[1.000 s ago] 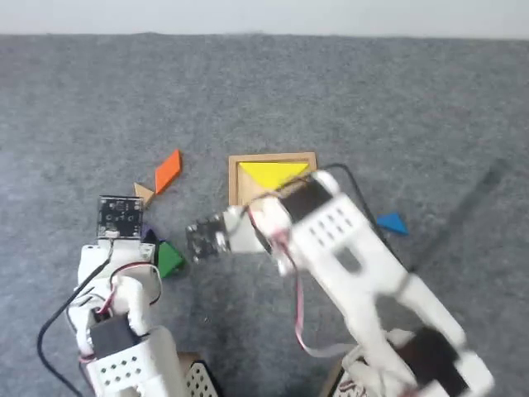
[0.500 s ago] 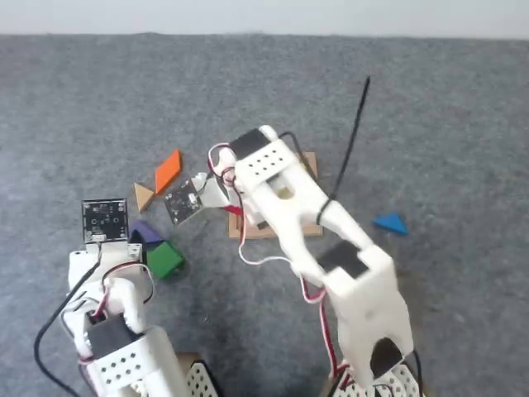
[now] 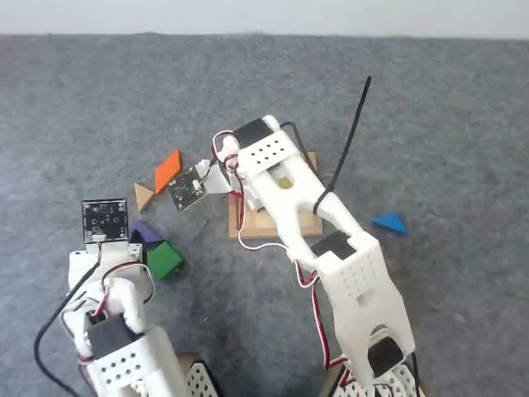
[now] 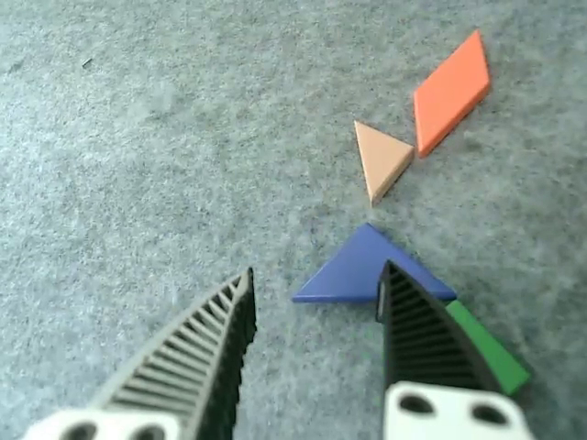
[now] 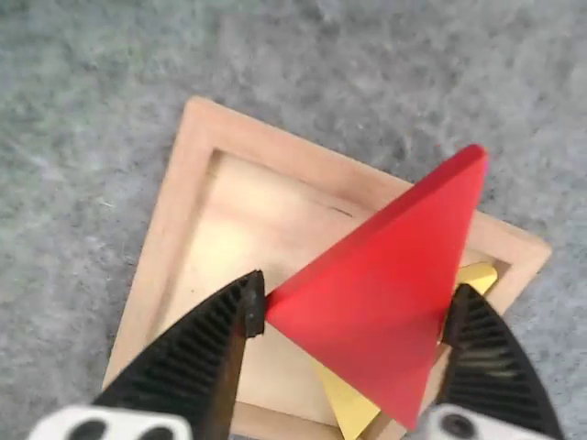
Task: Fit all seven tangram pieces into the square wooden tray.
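Observation:
My right gripper [image 5: 353, 312] is opening around a red triangle [image 5: 385, 302], tilted just above the square wooden tray [image 5: 174, 220]. A yellow triangle [image 5: 344, 399] lies in the tray under it. In the high view the right arm covers most of the tray [image 3: 307, 222]. My left gripper [image 4: 312, 307] stands open over the carpet, next to a dark blue triangle [image 4: 362, 270] and a green piece [image 4: 491, 353]. Beyond them lie a tan triangle [image 4: 381, 158] and an orange parallelogram [image 4: 449, 90].
A small blue triangle [image 3: 390, 223] lies alone on the grey carpet right of the tray. The orange parallelogram [image 3: 168, 169], tan triangle [image 3: 143, 196], dark blue triangle [image 3: 145, 230] and green piece [image 3: 165, 258] cluster left of the tray. A black cable [image 3: 351, 141] arcs above the right arm.
The right arm has swung from the tray's front left to stretch out over the tray. The left arm shifted slightly left, uncovering more of the dark blue and green pieces.

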Tool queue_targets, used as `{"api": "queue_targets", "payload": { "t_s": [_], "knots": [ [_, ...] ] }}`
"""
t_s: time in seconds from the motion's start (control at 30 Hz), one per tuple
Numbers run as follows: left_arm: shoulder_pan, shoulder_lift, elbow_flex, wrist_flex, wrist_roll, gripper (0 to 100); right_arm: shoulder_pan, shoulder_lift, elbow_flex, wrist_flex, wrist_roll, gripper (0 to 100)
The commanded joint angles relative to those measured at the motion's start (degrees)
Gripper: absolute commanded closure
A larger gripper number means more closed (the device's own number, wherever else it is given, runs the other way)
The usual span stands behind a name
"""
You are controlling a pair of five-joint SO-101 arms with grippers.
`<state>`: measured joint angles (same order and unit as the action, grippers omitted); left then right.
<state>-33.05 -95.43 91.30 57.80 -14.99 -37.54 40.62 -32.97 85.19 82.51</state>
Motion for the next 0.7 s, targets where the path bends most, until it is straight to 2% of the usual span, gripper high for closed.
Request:
{"api": "queue_targets", "payload": {
  "t_s": [0.0,0.27,0.37,0.43,0.53,0.67],
  "knots": [
    [-0.18,-0.79,-0.4,-1.23,0.44,80,0.84,-1.19,-2.9,0.4,0.7,64.8],
    [0.09,-0.79,-0.13,-1.32,0.35,80,1.1,-1.89,-3.16,2.51,0.7,64.1],
    [0.09,-0.79,-0.13,-1.41,0.35,80,1.27,-4.09,-5.27,7.43,-1.23,64.7],
    [0.09,-0.79,-0.13,-1.41,0.35,80,1.27,-6.46,-6.86,12.0,-5.45,68.7],
    [0.0,-0.79,-0.13,-1.41,0.35,80,1.27,-10.42,-7.47,16.66,-13.98,81.0],
    [-0.09,-0.79,-0.22,-1.32,0.53,80,1.63,-11.74,-7.3,14.55,-29.98,99.8]
  ]
}}
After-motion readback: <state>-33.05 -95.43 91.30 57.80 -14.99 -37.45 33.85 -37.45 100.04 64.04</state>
